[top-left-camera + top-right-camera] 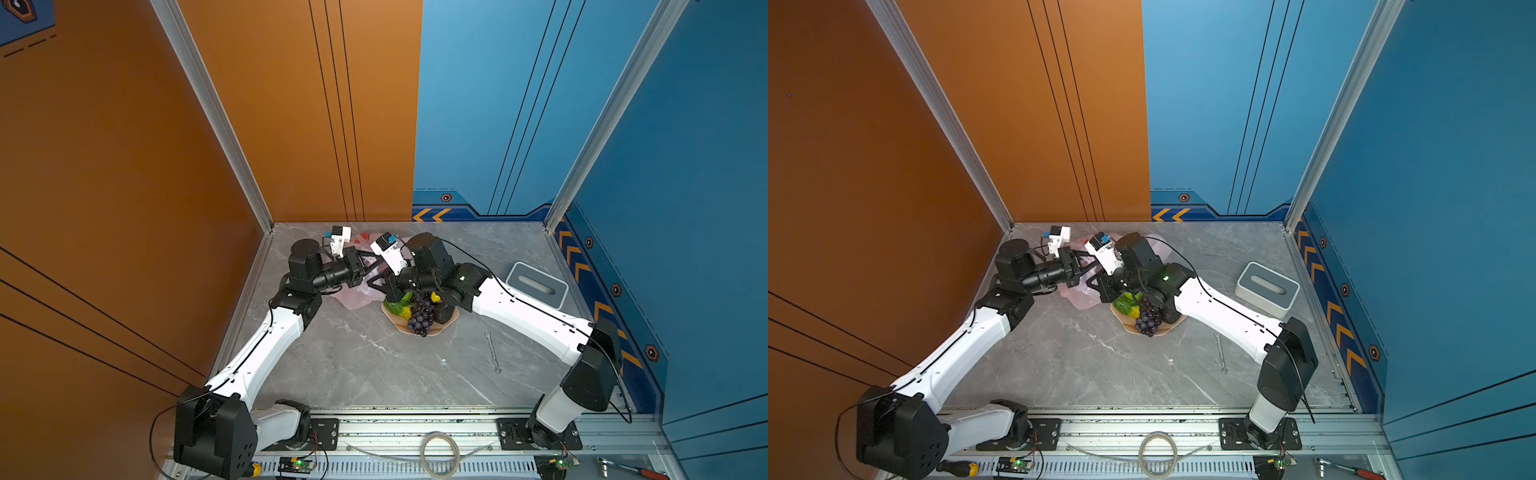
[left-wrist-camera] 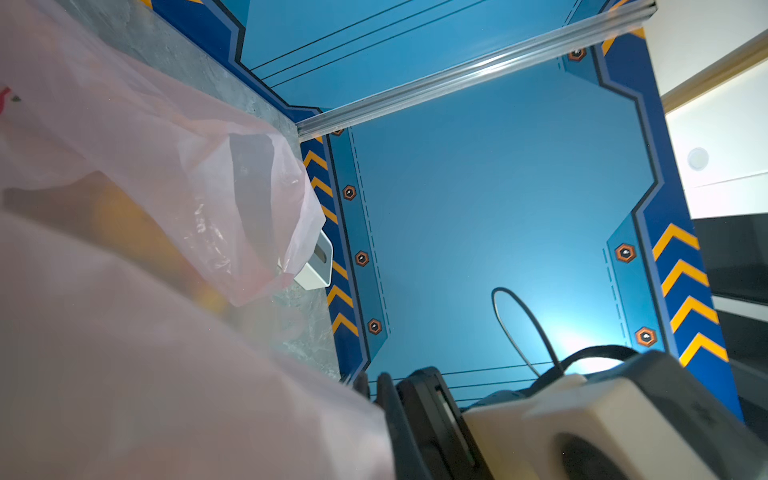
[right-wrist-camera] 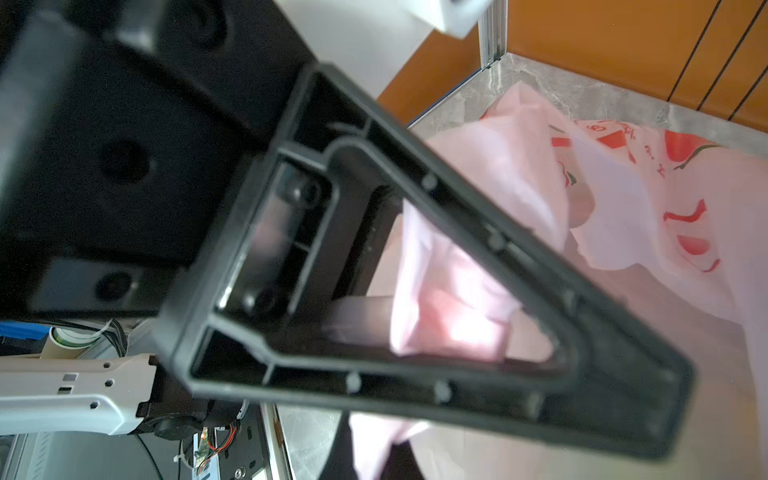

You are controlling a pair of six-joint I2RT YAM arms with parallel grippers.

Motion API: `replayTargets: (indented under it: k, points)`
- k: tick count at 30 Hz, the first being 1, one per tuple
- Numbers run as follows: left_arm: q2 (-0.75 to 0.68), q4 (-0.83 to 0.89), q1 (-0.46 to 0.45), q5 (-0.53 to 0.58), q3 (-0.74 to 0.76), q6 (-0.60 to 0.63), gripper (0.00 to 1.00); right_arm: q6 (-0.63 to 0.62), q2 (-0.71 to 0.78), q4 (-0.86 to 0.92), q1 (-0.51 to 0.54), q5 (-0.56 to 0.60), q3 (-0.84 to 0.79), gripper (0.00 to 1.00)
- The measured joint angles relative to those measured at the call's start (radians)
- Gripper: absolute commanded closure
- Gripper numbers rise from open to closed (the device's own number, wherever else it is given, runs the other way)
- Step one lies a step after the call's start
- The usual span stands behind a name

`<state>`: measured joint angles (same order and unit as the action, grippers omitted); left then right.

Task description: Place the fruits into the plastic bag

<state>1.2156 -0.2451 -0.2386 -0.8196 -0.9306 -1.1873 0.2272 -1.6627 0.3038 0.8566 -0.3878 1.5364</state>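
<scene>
Toward the table's back edge the plastic bag lies crumpled between both grippers. The left gripper sits among its folds, jaws pressed together, film draped over it. The right gripper touches the bag from the opposite side; whether it is spread cannot be told. The fruits fill the bowl just beside the bag.

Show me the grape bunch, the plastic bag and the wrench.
grape bunch (image 1: 419, 320), in a top view, cluster's middle.
plastic bag (image 1: 359, 299), in a top view, crumpled near edge.
wrench (image 1: 492, 352), in a top view, mid-shaft.
</scene>
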Motion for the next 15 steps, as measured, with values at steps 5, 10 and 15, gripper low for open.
replayTargets:
  k: [5,10,15]
  points:
    - [-0.004,0.001,0.009,-0.001,0.0,0.001,1.0,0.008,0.023,0.044,-0.005,0.061,-0.002,0.01]
    - [-0.023,0.002,0.031,-0.013,0.001,0.002,1.0,0.008,0.159,0.135,-0.032,0.168,-0.014,0.0]
    - [-0.047,0.014,0.042,-0.032,0.001,0.013,1.0,-0.005,0.262,0.257,-0.091,0.287,0.037,0.0]
